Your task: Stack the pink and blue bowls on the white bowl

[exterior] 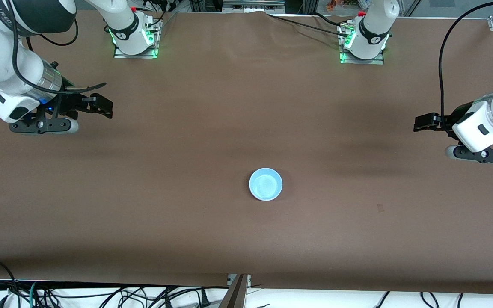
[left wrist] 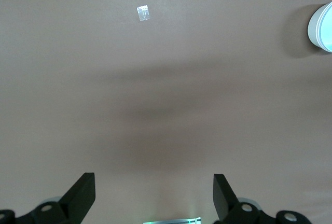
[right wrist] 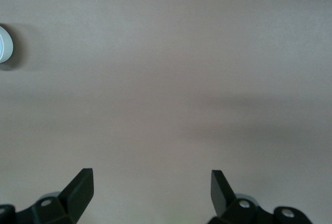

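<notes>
The blue bowl (exterior: pixel 265 184) sits upright on the brown table (exterior: pixel 246 239), about midway between the two arms' ends and nearer the front camera than both grippers. I see a white rim (left wrist: pixel 314 27) under its blue in the left wrist view. My left gripper (exterior: pixel 420 124) hangs over bare table at its own end, fingers spread. My right gripper (exterior: pixel 105 107) does likewise, also spread.

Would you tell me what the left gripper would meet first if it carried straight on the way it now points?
Probably nothing: the left gripper, open, faces bare table; the blue bowl lies off to one side.
</notes>
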